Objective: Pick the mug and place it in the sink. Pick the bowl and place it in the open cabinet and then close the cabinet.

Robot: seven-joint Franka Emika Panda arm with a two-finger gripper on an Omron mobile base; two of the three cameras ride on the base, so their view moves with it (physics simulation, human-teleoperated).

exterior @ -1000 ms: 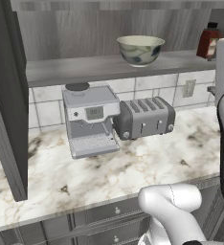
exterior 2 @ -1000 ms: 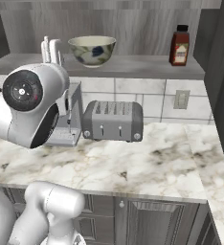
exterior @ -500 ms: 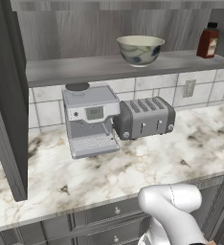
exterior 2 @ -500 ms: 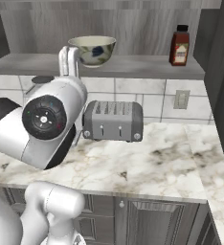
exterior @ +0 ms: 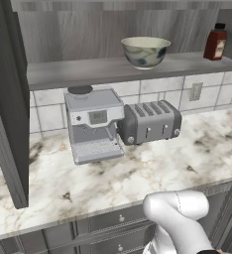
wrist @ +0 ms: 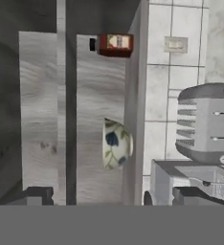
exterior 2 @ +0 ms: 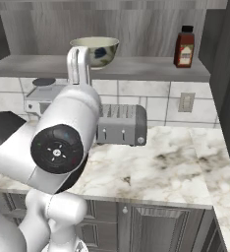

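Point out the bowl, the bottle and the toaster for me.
bowl point(exterior: 145, 52): left base view, front of its outer wall.
bottle point(exterior 2: 184, 47): right base view, its label.
toaster point(exterior: 148, 123): left base view, its front side.

Cream bowl point(exterior: 145, 51) with dark blue-green blotches, sitting in a grey-brown wood-grain cabinet point(exterior: 113, 69). Red-brown bottle point(exterior: 215, 43) with a black cap and pale label. Silver-grey toaster point(exterior: 148, 121) and coffee machine point(exterior: 94, 124) on a white marble counter point(exterior: 138, 173) veined in brown.
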